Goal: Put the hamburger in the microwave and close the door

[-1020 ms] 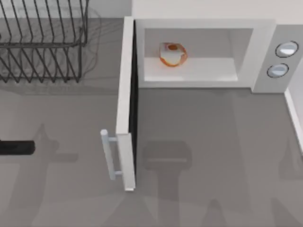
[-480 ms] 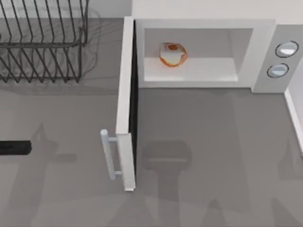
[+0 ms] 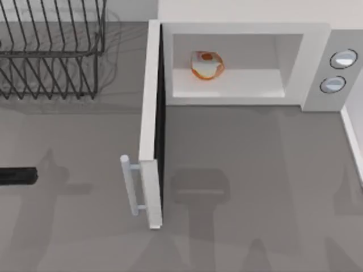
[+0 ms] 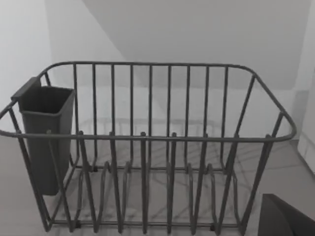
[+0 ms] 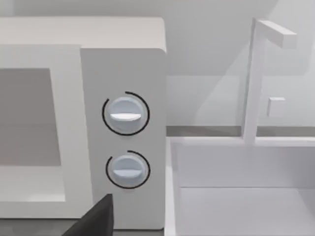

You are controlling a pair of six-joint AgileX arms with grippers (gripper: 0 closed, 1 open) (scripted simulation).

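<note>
The hamburger, a small orange-and-tan lump, lies on the floor of the microwave cavity, toward its left side. The door stands wide open, swung out at a right angle from the cavity's left edge, and its bar handle faces left. My left gripper is a black stub at the table's left edge, well left of the handle and touching nothing. A dark part of my right gripper shows low in the right wrist view, in front of the microwave knob panel.
A black wire rack stands at the back left; the left wrist view faces it and a grey cup hung inside. Two round knobs sit on the panel. A white basin adjoins the microwave's right side.
My left gripper has drawn back slightly toward the left edge. The hamburger and the door have not moved.
</note>
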